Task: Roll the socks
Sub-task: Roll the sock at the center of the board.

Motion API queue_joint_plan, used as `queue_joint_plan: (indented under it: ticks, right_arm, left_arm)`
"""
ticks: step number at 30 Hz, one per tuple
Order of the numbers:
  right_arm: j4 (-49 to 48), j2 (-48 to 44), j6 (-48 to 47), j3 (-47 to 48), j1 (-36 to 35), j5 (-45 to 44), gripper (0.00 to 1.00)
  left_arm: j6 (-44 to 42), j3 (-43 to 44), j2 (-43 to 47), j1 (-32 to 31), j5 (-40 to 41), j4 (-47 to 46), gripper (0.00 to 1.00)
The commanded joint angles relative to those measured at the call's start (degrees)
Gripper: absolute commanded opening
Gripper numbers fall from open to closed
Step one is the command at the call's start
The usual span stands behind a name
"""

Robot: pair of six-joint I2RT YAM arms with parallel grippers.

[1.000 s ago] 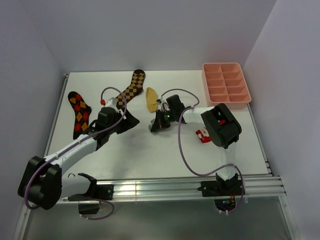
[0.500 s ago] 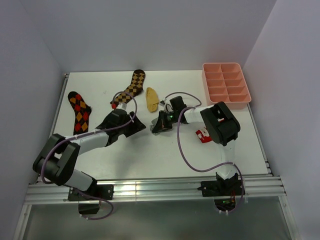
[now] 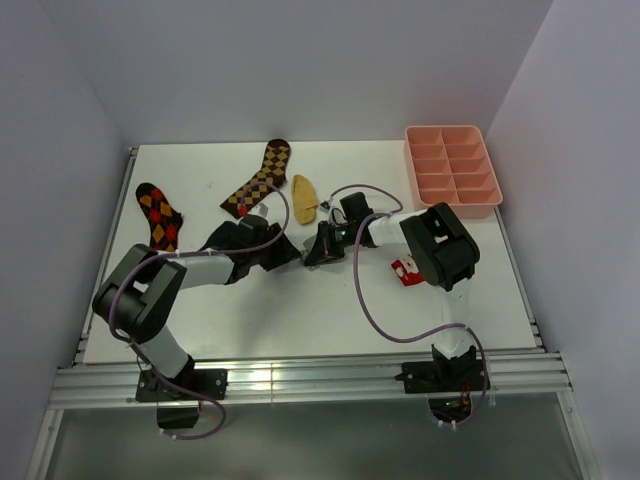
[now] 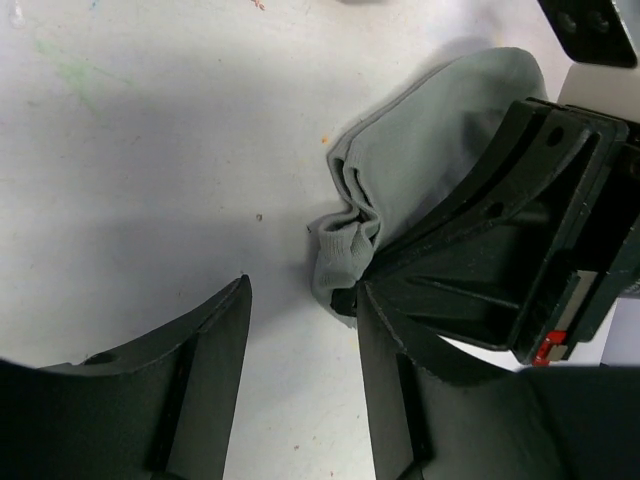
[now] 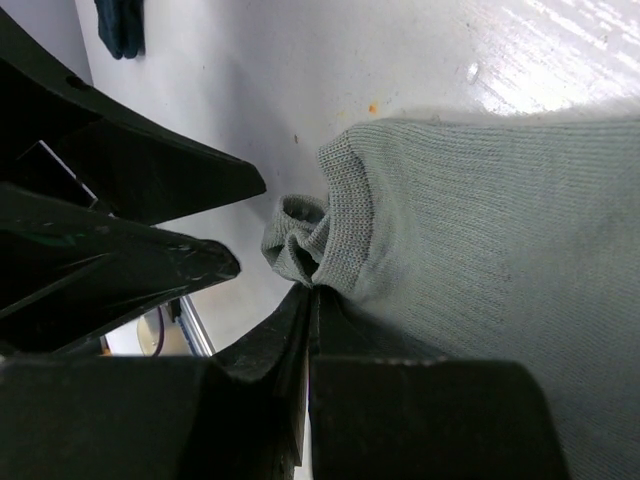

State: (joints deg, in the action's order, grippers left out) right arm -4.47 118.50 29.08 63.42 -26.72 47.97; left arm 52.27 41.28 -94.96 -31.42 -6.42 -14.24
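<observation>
Right gripper [image 5: 311, 296] is pinched shut on the bunched cuff of the grey sock [image 5: 480, 220]. The rest of the sock lies flat on the table [image 4: 150, 150] under it. The left gripper [image 4: 300, 370] faces that cuff with its jaws apart and nothing between them. The mustard sock [image 3: 303, 198] lies just past the right gripper.

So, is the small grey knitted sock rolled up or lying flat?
Mostly flat: the grey sock lies spread out, only its cuff end bunched up.
</observation>
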Motion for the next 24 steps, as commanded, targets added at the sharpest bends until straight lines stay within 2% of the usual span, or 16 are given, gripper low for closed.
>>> queue_joint_plan:
  ticks: [1, 7, 17, 18, 24]
  right_arm:
    - [2.71, 2.09, -1.83, 0.56, 0.27, -2.00, 0.00]
    - [3.06, 2.44, -2.01, 0.83, 0.27, -2.09, 0.00]
    - [3.59, 2.70, -2.19, 1.18, 0.27, -2.00, 0.00]
    - [3.59, 2.70, -2.19, 1.18, 0.27, -2.09, 0.00]
    - [3.94, 2.79, -2.45, 1.44, 0.27, -2.26, 0.00]
  left_arm:
    - [-0.42, 2.05, -1.54, -0.40, -1.93, -3.95, 0.50]
    - [-0.94, 2.67, -4.01, -0.57, -2.90, -4.57, 0.45]
    - [-1.29, 2.58, -5.50, -0.84, -3.87, -6.67, 0.44]
    - [-1.12, 2.58, -5.76, -0.75, -3.96, -6.77, 0.40]
    - [-1.21, 3.11, -6.82, -0.92, -2.99, -6.06, 0.33]
